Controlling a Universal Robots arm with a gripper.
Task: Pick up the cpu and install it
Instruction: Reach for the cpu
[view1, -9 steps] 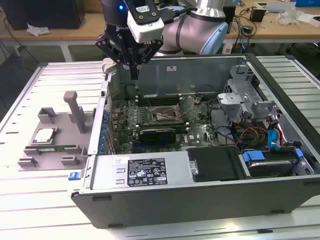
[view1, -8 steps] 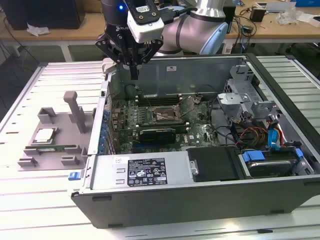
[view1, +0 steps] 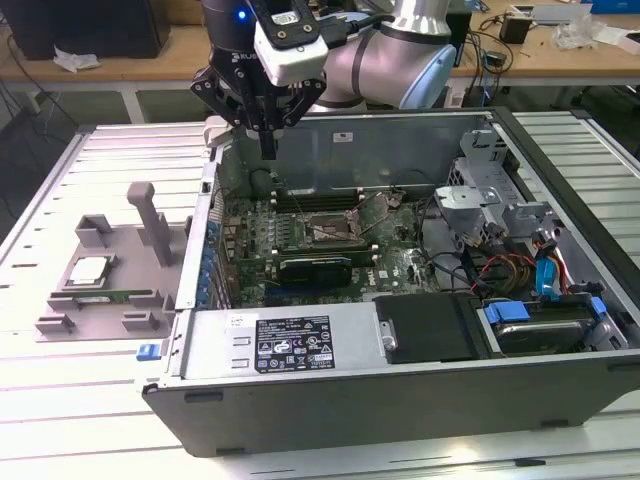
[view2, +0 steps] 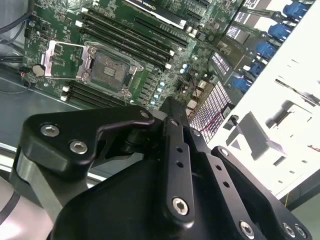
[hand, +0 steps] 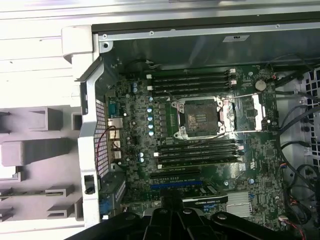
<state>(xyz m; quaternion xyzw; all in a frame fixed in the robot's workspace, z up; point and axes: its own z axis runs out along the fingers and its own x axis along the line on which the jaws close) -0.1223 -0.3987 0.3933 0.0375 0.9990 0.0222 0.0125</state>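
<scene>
Silvery-white on top, the cpu (view1: 88, 270) lies flat in a recess of the grey plastic tray (view1: 60, 325), which sits on the white slatted table (view1: 60, 410) outside the open computer case (view1: 400, 405), at the exterior view's left. The gripper (view1: 268, 148) hangs well apart from the chip, toward the exterior view's right, over the edge of the case beside its perforated side wall (hand: 100, 135). Its black fingers (view2: 172, 125) are drawn together into a narrow point with nothing between them, as both wrist views also show (hand: 172, 202). The arm (view1: 400, 50) reaches in from the exterior view's upper right, and its wrist turns the gripper straight down over the green motherboard (hand: 135, 165). On that board the cpu socket (hand: 200, 117) stands bare, its metal load plate (hand: 245, 112) flipped open to one side; black memory slots (hand: 192, 80) run along both sides of the socket. Near the front of the case a long black graphics card (view1: 315, 268) lies across the board. The power supply (view1: 300, 345) along the case's near wall carries a black-and-white printed label (view1: 292, 343) and a small white sticker (view1: 240, 320).
</scene>
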